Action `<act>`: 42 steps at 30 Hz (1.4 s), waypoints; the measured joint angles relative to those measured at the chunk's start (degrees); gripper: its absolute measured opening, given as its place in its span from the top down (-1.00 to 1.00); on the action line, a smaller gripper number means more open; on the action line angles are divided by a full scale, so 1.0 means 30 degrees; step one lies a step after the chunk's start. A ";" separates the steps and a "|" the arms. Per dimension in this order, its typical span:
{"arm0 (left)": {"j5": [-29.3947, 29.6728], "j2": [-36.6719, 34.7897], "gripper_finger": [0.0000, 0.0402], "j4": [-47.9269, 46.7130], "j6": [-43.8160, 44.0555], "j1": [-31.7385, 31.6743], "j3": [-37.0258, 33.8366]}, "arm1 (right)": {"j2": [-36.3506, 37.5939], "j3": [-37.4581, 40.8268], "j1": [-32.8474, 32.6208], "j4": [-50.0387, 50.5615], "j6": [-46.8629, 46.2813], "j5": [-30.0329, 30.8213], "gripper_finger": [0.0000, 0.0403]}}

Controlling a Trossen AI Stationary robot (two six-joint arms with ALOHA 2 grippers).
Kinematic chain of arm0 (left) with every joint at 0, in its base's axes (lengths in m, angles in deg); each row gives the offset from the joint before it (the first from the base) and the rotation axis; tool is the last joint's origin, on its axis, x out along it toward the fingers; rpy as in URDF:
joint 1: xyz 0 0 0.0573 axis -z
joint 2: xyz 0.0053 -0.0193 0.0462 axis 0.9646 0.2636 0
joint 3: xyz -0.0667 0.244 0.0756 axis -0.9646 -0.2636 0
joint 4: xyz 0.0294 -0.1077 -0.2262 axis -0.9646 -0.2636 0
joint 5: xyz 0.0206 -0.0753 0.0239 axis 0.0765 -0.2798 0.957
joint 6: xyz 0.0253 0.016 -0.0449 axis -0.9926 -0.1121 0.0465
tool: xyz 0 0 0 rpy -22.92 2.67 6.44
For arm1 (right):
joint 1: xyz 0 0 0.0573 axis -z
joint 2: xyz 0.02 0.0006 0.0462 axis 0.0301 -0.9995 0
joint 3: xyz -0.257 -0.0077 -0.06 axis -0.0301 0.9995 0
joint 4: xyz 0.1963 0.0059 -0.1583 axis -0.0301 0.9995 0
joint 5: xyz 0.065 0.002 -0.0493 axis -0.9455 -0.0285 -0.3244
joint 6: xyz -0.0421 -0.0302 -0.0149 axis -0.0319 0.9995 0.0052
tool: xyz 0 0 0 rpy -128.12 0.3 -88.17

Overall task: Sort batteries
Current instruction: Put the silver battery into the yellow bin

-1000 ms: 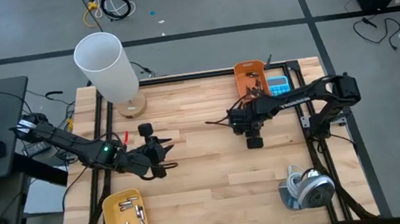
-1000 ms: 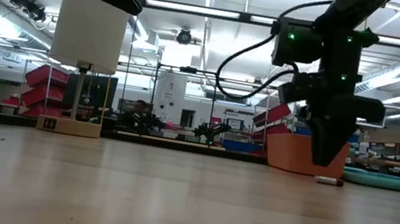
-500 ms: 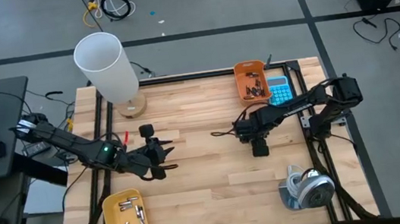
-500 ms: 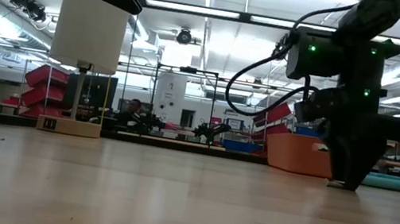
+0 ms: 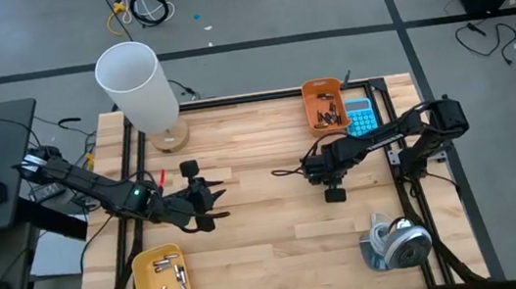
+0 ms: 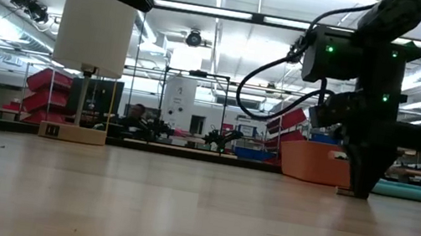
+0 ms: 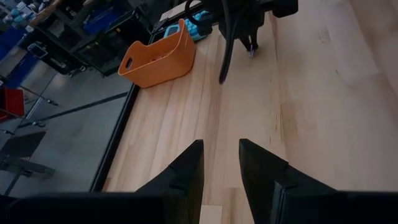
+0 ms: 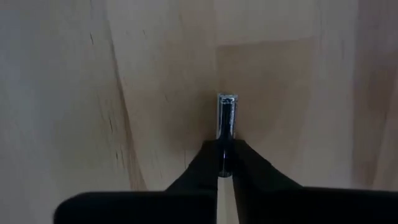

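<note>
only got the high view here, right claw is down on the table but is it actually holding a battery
Observer: Yes. In the right wrist view the right claw is shut on a dark battery, which sticks out past the fingertips.
Operator: is it lifted off the wood
Observer: Not clearly. In the low view the claw tip sits right at the tabletop.
Operator: left claw doing anything
Observer: The left claw is open and empty above bare wood, facing the orange bin.
</note>
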State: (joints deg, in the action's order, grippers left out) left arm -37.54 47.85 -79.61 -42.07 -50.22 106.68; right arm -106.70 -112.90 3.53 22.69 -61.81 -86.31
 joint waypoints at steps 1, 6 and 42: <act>0.0004 -0.0001 0.49 0.0000 -0.0002 0.0000 -0.0004 | 0.0000 0.0007 -0.0019 -0.0007 0.0094 -0.0013 0.92; -0.0003 0.0005 0.49 -0.0007 0.0340 0.0000 -0.0001 | -0.0015 0.0014 -0.0163 -0.0043 0.0099 0.0115 0.91; -0.5090 0.5971 0.48 2.4493 -0.4456 -0.2018 -0.5498 | 0.1814 -0.0649 -0.1814 -2.0182 0.5687 -0.2577 0.97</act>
State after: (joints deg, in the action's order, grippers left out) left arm -52.81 65.76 -6.13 -55.44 -56.28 90.18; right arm -101.26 -114.84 -1.91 -37.85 -44.75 -94.04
